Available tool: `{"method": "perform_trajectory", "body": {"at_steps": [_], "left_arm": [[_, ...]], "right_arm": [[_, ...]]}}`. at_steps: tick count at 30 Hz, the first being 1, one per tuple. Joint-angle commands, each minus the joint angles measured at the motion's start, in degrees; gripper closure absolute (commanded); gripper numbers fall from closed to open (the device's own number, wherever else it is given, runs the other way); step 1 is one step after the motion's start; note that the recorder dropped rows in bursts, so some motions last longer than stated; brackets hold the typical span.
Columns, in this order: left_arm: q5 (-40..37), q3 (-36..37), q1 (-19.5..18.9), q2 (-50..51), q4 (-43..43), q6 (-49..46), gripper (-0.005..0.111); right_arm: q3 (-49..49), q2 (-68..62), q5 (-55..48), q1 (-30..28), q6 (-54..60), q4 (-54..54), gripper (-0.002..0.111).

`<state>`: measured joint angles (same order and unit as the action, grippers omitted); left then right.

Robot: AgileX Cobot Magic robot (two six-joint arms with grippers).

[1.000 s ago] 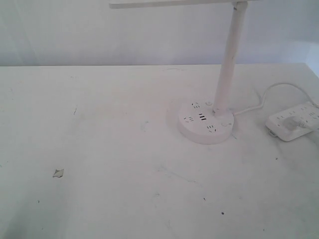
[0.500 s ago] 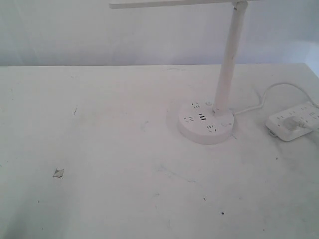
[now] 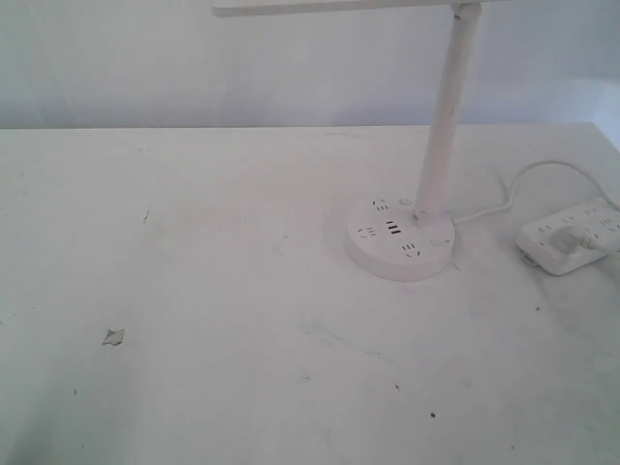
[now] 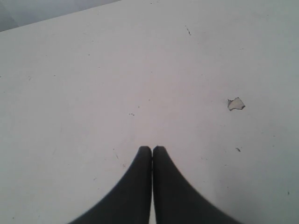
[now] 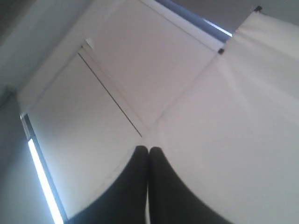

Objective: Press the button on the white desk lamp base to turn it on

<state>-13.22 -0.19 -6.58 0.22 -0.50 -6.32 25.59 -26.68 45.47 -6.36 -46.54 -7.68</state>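
The white desk lamp base (image 3: 401,240), a thick round disc with socket holes and dark USB slots, stands right of centre on the white table (image 3: 194,291). Its tall white stem (image 3: 443,126) rises to a flat lamp head (image 3: 329,8) along the top edge. A small round button (image 3: 440,242) shows on the disc's right side. Neither arm appears in the exterior view. My left gripper (image 4: 152,149) is shut with nothing in it, hovering over bare table. My right gripper (image 5: 148,149) is shut and empty, facing white panels with none of the lamp in sight.
A flat white power strip (image 3: 572,235) with a plug in it lies at the right edge, joined by a white cable (image 3: 523,179) to the lamp base. A small paper scrap (image 3: 113,337) (image 4: 236,104) lies on the table's left part.
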Motion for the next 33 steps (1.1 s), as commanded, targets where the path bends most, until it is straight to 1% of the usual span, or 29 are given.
{"method": "perform_trajectory", "body": {"at_steps": [1,5,6,7,8,11,15,16,18,20,22,24,25,27,29,30,31,33], "left_arm": [[-0.04,0.19,-0.03,-0.22,0.07,0.06,0.107],[-0.04,0.19,-0.03,-0.22,0.07,0.06,0.107],[-0.04,0.19,-0.03,-0.22,0.07,0.06,0.107],[-0.04,0.19,-0.03,-0.22,0.07,0.06,0.107],[-0.04,0.19,-0.03,-0.22,0.07,0.06,0.107],[-0.04,0.19,-0.03,-0.22,0.07,0.06,0.107],[-0.04,0.19,-0.03,-0.22,0.07,0.06,0.107],[-0.04,0.19,-0.03,-0.22,0.07,0.06,0.107],[-0.04,0.19,-0.03,-0.22,0.07,0.06,0.107],[-0.04,0.19,-0.03,-0.22,0.07,0.06,0.107],[-0.04,0.19,-0.03,-0.22,0.07,0.06,0.107],[-0.04,0.19,-0.03,-0.22,0.07,0.06,0.107],[-0.04,0.19,-0.03,-0.22,0.07,0.06,0.107],[-0.04,0.19,-0.03,-0.22,0.07,0.06,0.107],[-0.04,0.19,-0.03,-0.22,0.07,0.06,0.107],[-0.04,0.19,-0.03,-0.22,0.07,0.06,0.107],[-0.04,0.19,-0.03,-0.22,0.07,0.06,0.107],[-0.04,0.19,-0.03,-0.22,0.07,0.06,0.107]], "right_arm": [[0.28,-6.28,-3.49,0.18,-13.34,15.56,0.108],[0.28,-12.68,-3.36,0.18,-12.62,38.32,0.108],[0.28,-15.83,-2.97,0.18,-12.62,48.54,0.108],[0.28,-17.72,-2.97,0.18,-12.62,52.91,0.108],[0.28,-21.25,-2.97,0.18,-12.62,59.94,0.108],[0.28,-29.4,-1.57,0.78,-12.73,69.91,0.108],[0.28,-40.71,-3.55,4.67,-12.73,85.34,0.108],[0.28,-42.3,-4.72,5.49,-12.73,86.68,0.108],[0.28,-46.55,-9.5,8.0,-12.73,87.24,0.108],[0.28,-49.52,-16.6,10.19,-12.62,87.24,0.108],[0.49,-51.23,-27.45,12.37,-12.04,87.24,0.108],[1.03,-51.96,-33.08,13.22,-12.04,87.24,0.108],[1.43,-52.09,-34.09,13.25,-12.04,86.99,0.108],[3.15,-52.22,-32.66,13.25,-12.29,85.94,0.108],[5.4,-52.22,-29.1,13.25,-12.4,74.26,0.108],[6.68,-52.22,-28.15,13.25,-12.3,63.6,0.108],[7.2,-52.35,-28.01,13.25,-12.01,58.84,0.108],[8.56,-53.18,-28.17,13.25,-9.74,52.8,0.108]]}}
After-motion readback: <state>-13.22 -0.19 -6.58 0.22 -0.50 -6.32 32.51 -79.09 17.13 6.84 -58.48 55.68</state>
